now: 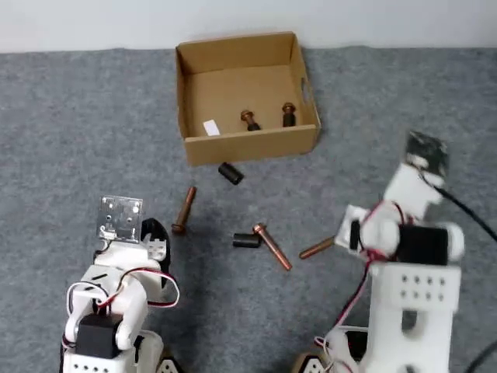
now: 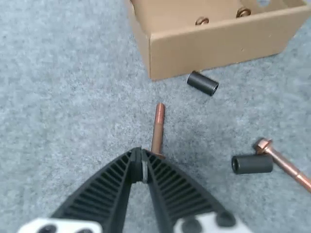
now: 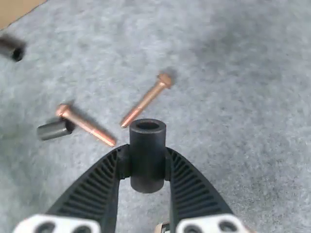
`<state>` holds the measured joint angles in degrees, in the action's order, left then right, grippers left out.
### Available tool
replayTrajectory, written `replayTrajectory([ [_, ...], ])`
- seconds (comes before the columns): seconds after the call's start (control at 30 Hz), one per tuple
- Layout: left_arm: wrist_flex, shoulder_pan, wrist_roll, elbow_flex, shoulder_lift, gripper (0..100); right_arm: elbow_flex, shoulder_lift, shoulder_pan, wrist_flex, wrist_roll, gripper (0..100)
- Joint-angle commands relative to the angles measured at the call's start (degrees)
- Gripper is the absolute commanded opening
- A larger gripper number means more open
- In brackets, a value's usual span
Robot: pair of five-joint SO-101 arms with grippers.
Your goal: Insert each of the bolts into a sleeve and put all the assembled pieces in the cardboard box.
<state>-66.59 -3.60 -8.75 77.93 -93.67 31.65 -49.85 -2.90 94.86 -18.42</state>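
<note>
The right gripper [image 3: 146, 156] pinches a black sleeve [image 3: 147, 141] upright, bore open; a plumb hold should ease insertion. Just beyond lie a copper bolt [image 3: 146, 99], then a second bolt [image 3: 85, 124] touching a loose sleeve [image 3: 54, 130]. The left gripper [image 2: 140, 160], pressed together, sits just behind a third bolt [image 2: 158, 127]. Open carpet [image 2: 63, 97] flanks it, and the cardboard box [image 2: 218, 43] wall stands farther ahead.

I have bare carpet [image 1: 85, 132] at nine and three o'clock of the cardboard box [image 1: 252, 146]. At its six, a loose sleeve [image 1: 231, 173] lies just beside the front wall. Beyond it: a first bolt [image 1: 185, 209] toward seven, a second sleeve [image 1: 246, 240] touching the middle bolt [image 1: 272, 246] at six, a third bolt [image 1: 317, 249] toward five, carpet showing between them.
</note>
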Motion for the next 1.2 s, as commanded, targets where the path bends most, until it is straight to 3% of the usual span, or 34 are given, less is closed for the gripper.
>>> replayTrajectory([
  [0.0,-2.11,-2.81,-0.53,-5.23,3.6,1,4.57,-7.78,-5.58,-1.89,-0.53,0.9],
  [0.37,-3.43,-17.67,-5.36,-32.75,40.35,1,14.59,-22.64,-30.02,-1.98,6.33,0.9],
  [0.5,-2.81,-24.44,-5.1,-41.63,50.37,1,17.32,-26.33,-35.56,-1.98,7.91,0.9],
  [0.77,-2.9,-32.26,-4.84,-55.52,67.08,1,19.52,-31.34,-38.37,-2.24,8.18,0.9],
  [1.17,-3.08,-37.45,5.98,-73.89,91.52,1,21.8,-40.92,-38.37,-2.33,8.26,0.9],
])
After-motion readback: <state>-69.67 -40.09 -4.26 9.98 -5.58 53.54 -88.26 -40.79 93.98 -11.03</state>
